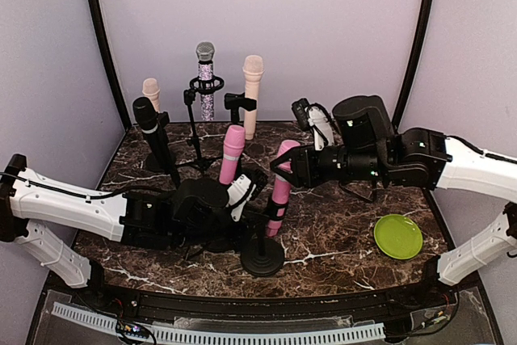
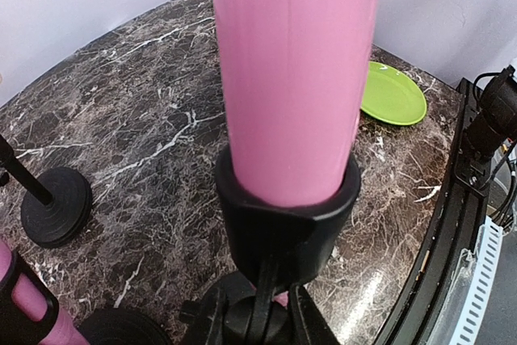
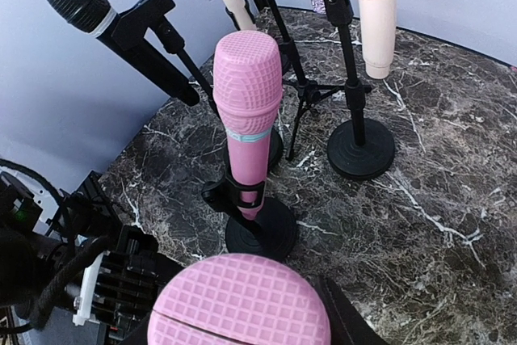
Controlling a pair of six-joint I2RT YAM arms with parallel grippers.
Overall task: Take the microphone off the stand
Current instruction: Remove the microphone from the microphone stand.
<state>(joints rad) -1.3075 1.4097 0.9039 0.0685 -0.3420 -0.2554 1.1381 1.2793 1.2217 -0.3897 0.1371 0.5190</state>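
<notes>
A pink microphone (image 1: pixel 281 191) stands upright in the black clip (image 2: pixel 287 216) of a round-based stand (image 1: pixel 262 258) at the table's front middle. My right gripper (image 1: pixel 283 169) is shut on the microphone just below its head, and that gridded pink head (image 3: pixel 240 303) fills the bottom of the right wrist view, with one black finger (image 3: pixel 349 317) beside it. From the left, my left gripper (image 1: pixel 255 190) is shut on the stand's thin stem right under the clip. In the left wrist view its fingers (image 2: pixel 208 321) pinch that stem, and the pink microphone body (image 2: pixel 295 78) rises above.
A second pink microphone (image 1: pixel 232 153) sits in its own stand just behind. Farther back are a black microphone (image 1: pixel 153 131), a glittery one (image 1: pixel 205 78) on a tripod and two beige ones (image 1: pixel 252 90). A green plate (image 1: pixel 398 236) lies at the front right.
</notes>
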